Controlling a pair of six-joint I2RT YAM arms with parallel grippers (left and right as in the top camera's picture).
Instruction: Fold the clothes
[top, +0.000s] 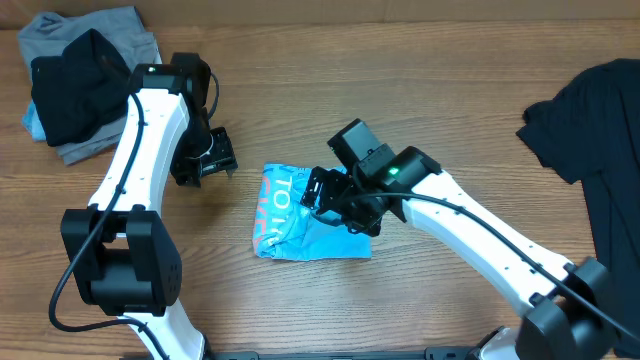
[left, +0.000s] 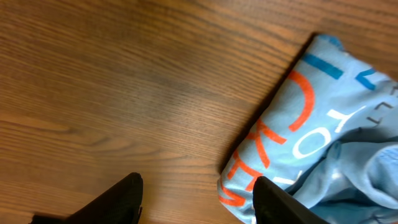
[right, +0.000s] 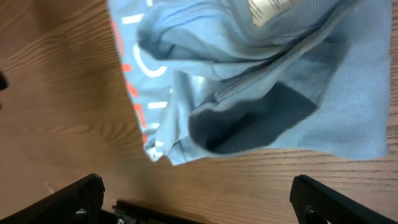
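On wooden bench (top: 430, 90): light blue cotton T-shirt (top: 295, 225) apparently folded; left gripper (top: 214, 160) beside it, right gripper (top: 325, 193) over it, left part open, right wide, both empty; black T-shirt (top: 600, 150) right of it, unfolded.

Soft, even light from above covers the brown wood-grain desk (top: 430, 90), and shadows on it are short and faint. The overhead view is sharp. In the left wrist view the black fingers (left: 118, 199) at 6 o'clock are blurred. In the right wrist view a dark shadow fills a crease in the folded light blue cotton T-shirt (right: 292, 56).
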